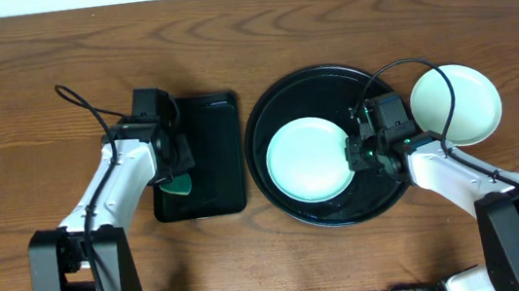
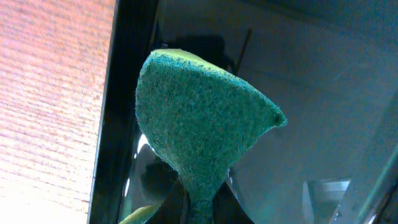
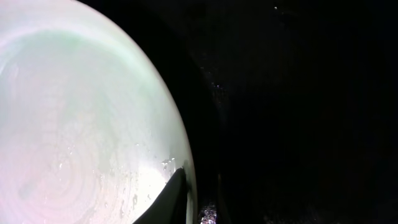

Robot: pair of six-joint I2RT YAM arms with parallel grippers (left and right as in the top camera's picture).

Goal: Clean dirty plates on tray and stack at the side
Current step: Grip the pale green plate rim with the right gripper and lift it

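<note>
holding sponge [image 2: 199, 124] left, closing on plate [image 3: 74, 112] rim right

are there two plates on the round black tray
No, only one mint plate lies on the round tray; another plate sits on the table beside it.

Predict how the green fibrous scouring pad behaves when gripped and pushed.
The green fibrous scouring pad probably flexes rather than staying stiff: it curves where the left gripper pinches it. Its coarse texture suggests a non-slip hold, and it looks light.
</note>
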